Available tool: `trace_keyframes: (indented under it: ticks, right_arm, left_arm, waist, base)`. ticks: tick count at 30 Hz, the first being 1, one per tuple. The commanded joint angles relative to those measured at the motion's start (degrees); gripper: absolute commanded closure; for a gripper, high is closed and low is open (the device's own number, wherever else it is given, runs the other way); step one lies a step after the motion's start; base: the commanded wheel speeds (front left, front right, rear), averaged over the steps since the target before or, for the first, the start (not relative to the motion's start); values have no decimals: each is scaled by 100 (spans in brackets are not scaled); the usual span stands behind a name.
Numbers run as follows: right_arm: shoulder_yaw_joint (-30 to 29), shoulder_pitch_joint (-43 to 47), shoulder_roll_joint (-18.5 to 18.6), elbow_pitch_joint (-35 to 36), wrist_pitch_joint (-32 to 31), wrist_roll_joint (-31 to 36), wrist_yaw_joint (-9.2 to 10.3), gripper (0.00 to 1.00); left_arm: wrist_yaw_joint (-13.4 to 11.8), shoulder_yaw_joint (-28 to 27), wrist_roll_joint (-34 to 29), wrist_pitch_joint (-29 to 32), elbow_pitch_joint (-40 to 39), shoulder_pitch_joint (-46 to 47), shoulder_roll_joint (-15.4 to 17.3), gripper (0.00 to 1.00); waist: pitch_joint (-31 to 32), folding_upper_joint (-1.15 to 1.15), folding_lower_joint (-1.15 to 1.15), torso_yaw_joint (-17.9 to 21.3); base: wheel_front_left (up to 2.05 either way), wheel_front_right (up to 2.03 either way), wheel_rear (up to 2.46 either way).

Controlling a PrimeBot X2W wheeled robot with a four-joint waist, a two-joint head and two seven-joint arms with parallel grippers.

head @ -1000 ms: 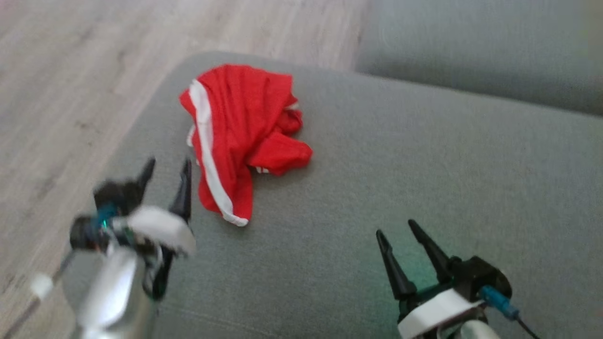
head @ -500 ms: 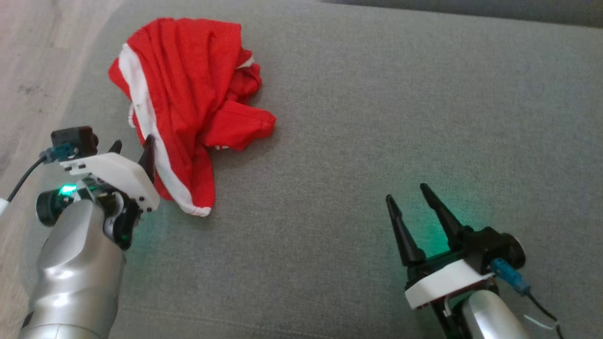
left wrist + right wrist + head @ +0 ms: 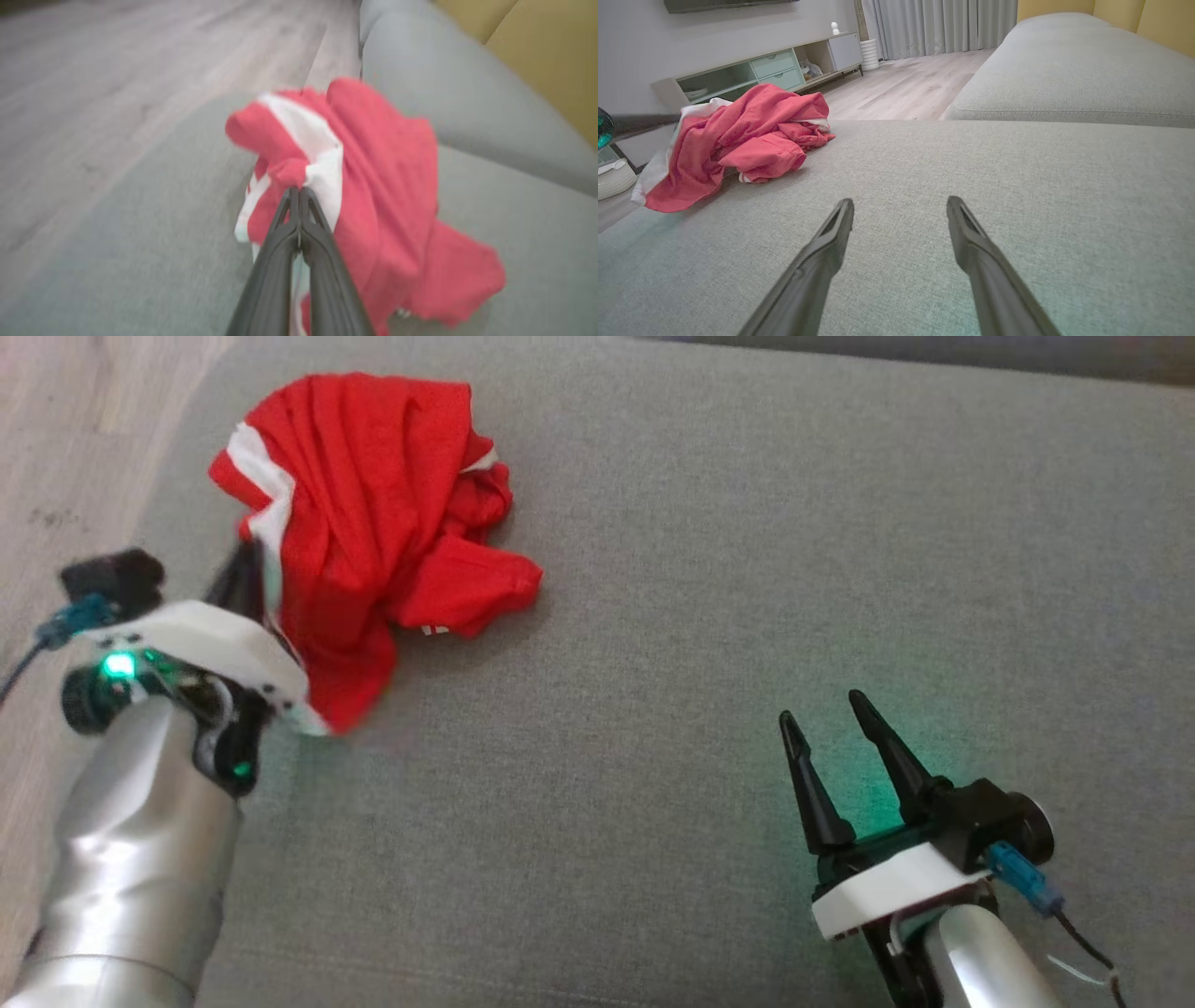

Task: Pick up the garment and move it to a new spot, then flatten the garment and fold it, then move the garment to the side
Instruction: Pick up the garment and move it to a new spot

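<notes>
The garment (image 3: pixel 373 513) is a crumpled red piece with a white stripe, lying near the left end of the grey sofa cushion (image 3: pixel 709 579). My left gripper (image 3: pixel 250 565) is shut on its white-striped left edge, and the pinched cloth bunches at the fingertips in the left wrist view, where the garment (image 3: pixel 373 186) spreads right of my left gripper (image 3: pixel 299 190). My right gripper (image 3: pixel 823 717) stands open above bare cushion at the lower right, well apart from the cloth. In the right wrist view the garment (image 3: pixel 747 135) lies far left of my right gripper (image 3: pixel 900 201).
Wooden floor (image 3: pixel 56 448) runs past the cushion's left edge. A second grey cushion (image 3: pixel 1064 88) lies beyond, with a yellow backrest (image 3: pixel 551 51) behind. A low TV cabinet (image 3: pixel 761 70) and curtains (image 3: pixel 938 25) stand across the room.
My left gripper has reached the garment's striped left edge and shut on it, gathering the cloth there. The head camera tilted down early on. My right gripper has barely moved.
</notes>
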State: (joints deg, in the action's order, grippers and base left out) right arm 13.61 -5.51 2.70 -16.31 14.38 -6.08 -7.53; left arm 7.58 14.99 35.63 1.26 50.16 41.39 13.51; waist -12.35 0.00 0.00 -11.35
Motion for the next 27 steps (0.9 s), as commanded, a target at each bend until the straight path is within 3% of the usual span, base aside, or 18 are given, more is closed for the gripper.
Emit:
trace_keyframes:
  ticks: [1,6,13,20,27]
  right_arm:
    - [161,-142,18,130,62,-38,4,0]
    - [185,-40,18,71,62,-245,4,0]
    - [232,78,18,54,62,-456,4,0]
    - [347,113,18,94,62,-560,4,0]
    - [370,10,18,146,62,-681,4,0]
  left_arm:
    - [-10,-123,105,-219,-334,352,343,100]
    - [-10,-12,893,-1087,-1443,394,525,100]
    - [-9,184,948,-1212,-2249,208,845,100]
    - [-183,497,877,-949,-3170,-63,645,100]
    - [-438,818,825,-751,-3674,-93,227,100]
  waist:
    - [132,0,0,12]
    - [515,0,0,38]
    - [949,0,0,231]
    - [1110,0,0,677]
    - [1038,0,0,1328]
  base:
    - [0,0,0]
    - [0,0,0]
    - [0,0,0]
    - [0,0,0]
    - [0,0,0]
